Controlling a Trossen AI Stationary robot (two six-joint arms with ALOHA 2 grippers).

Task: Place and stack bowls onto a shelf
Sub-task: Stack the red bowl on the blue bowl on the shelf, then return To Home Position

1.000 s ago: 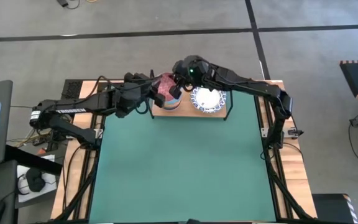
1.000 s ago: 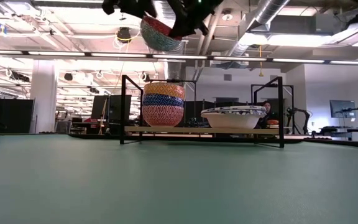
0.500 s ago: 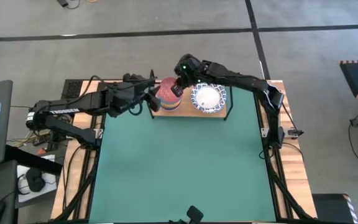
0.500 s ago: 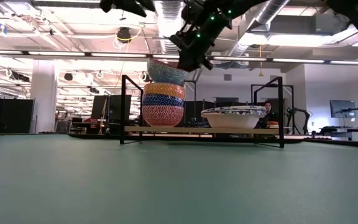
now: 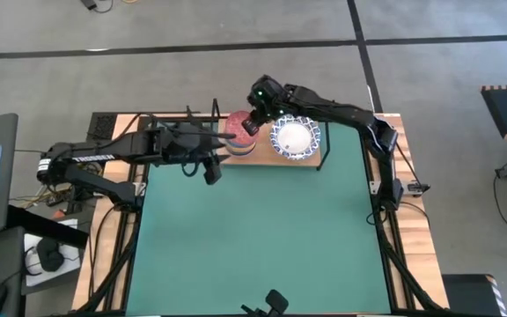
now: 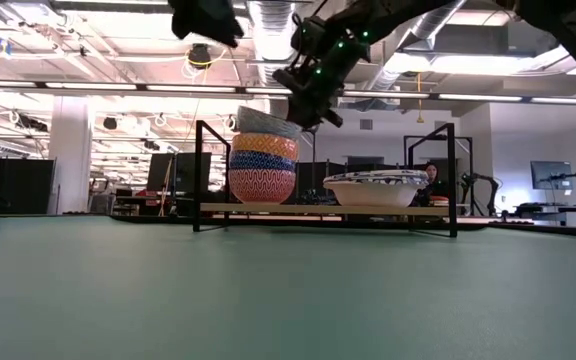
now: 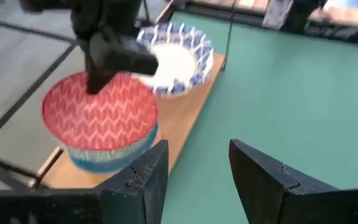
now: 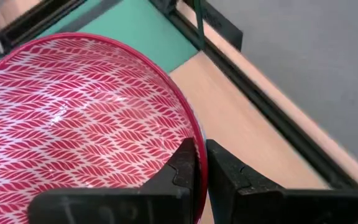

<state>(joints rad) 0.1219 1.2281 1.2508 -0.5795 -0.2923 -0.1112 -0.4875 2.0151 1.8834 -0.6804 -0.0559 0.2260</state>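
The shelf stands at the mat's far edge. On its left half is a stack of small bowls: red at the bottom, then dark striped, then yellow. The light blue bowl, red-patterned inside, sits on top. The large white bowls with blue rims rest on the shelf's right half. My right gripper is over the stack, shut on the top bowl. My left gripper is open, raised over the mat just near-left of the shelf. My right gripper holds the light blue bowl by its rim, on the side facing the white bowls. The rim is pinched with one finger inside the bowl and the other outside. The fingers come from above, slanting down. The bowl rests nested on the yellow bowl, still tilted, its rim lower on the side my right gripper holds.
The shelf's black wire frame rises at both ends of the board and close beside the stack. The green mat stretches from the shelf toward the near edge. A dark object lies at the mat's near edge.
My right gripper has come down toward the shelf with the light blue bowl. The bowl, high a second ago, now sits on the yellow bowl atop the stack. My left gripper has drawn away from the bowl toward the table's near edge, over the mat.
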